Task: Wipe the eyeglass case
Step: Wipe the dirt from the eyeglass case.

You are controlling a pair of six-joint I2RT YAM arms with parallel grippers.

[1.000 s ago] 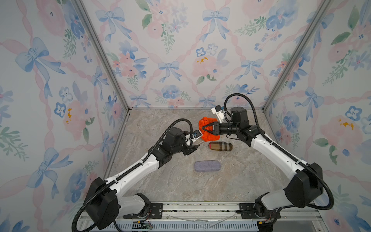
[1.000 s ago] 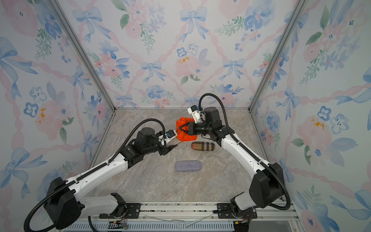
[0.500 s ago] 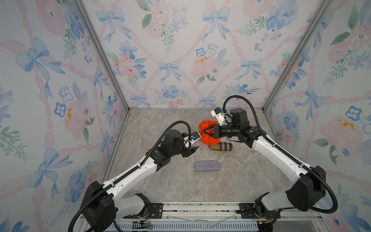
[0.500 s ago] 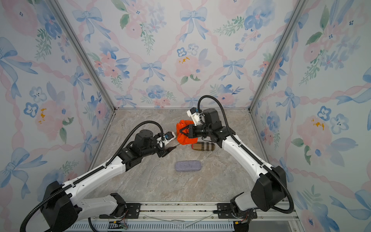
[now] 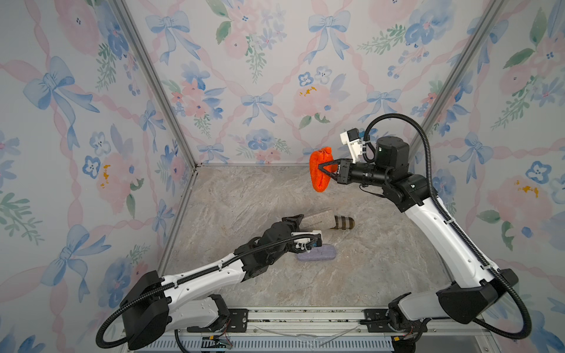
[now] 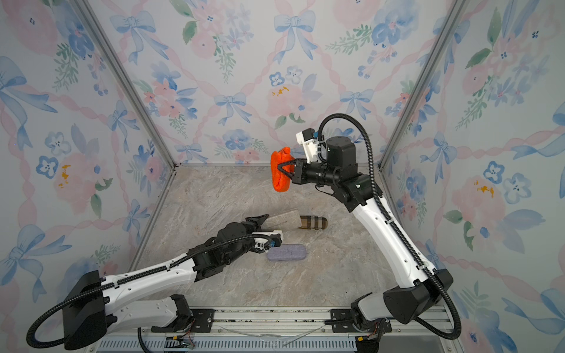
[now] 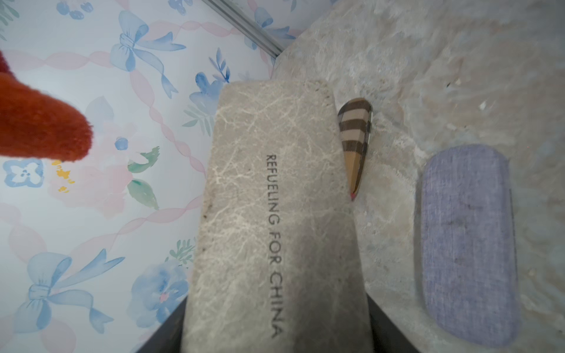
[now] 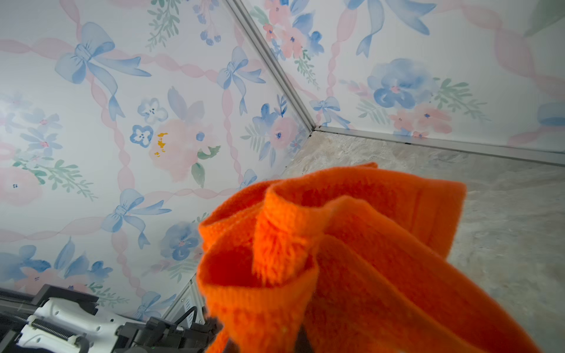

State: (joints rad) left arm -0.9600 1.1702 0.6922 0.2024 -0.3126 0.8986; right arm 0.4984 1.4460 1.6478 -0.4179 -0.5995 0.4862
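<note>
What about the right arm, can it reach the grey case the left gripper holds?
Probably yes: the right gripper, shut on the orange cloth, hangs in open air beyond the grey case, which juts clear of the left gripper.

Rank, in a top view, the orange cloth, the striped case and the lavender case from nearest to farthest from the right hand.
1. orange cloth: gripped in the right hand, high up near the back wall.
2. striped case: on the table, at mid-depth.
3. lavender case: on the table, closer to the front rail.
</note>
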